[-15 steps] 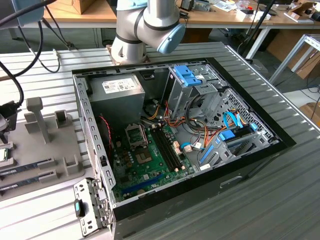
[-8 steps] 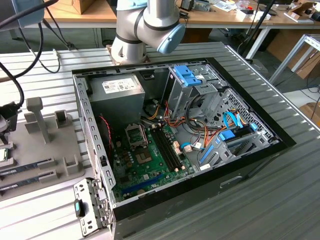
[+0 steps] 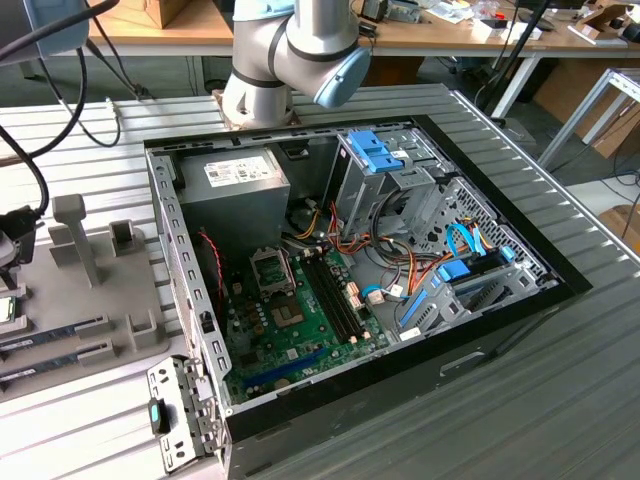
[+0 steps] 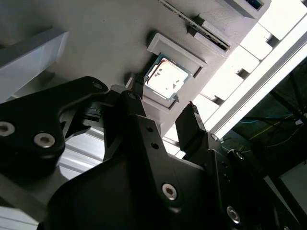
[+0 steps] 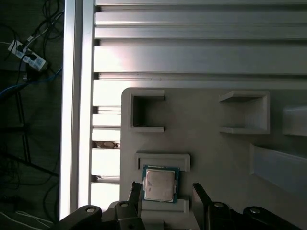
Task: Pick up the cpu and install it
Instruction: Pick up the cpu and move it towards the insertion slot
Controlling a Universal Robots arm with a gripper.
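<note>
**A:** Where is the cpu?

**B:** The cpu (image 5: 159,185) lies flat, metal top up, in a shallow pocket of the grey fixture plate (image 5: 206,143). That pocket is close to the side of the plate that runs along an edge of the slatted worktop (image 5: 192,52).

**A:** And the tool?

**B:** In the first wrist view the tool (image 5: 166,188) straddles the chip with its 2 fingers (image 5: 135,191) apart, 1 on each side. The second wrist view shows the same: the tool (image 4: 164,93) is spread around the cpu (image 4: 166,79) and not clamped on it. 1 finger is just beside the green rim and the other stands a little further off. I cannot tell whether either touches the chip.

**A:** Anything else on that plate?

**B:** 2 bracket-shaped pockets (image 5: 146,112) sit further in from the chip. In the exterior view, memory sticks (image 3: 60,328) lie on the plate (image 3: 100,285).

**A:** And the computer?

**B:** The open computer case (image 3: 400,385) lies on its side in the middle of the worktop (image 3: 520,430), on the exterior view's right of the plate. The motherboard (image 3: 300,335) faces up inside it, with the socket (image 3: 272,268) beside the memory slots. The arm (image 3: 290,45) rises at the worktop's far edge, behind the case.
</note>
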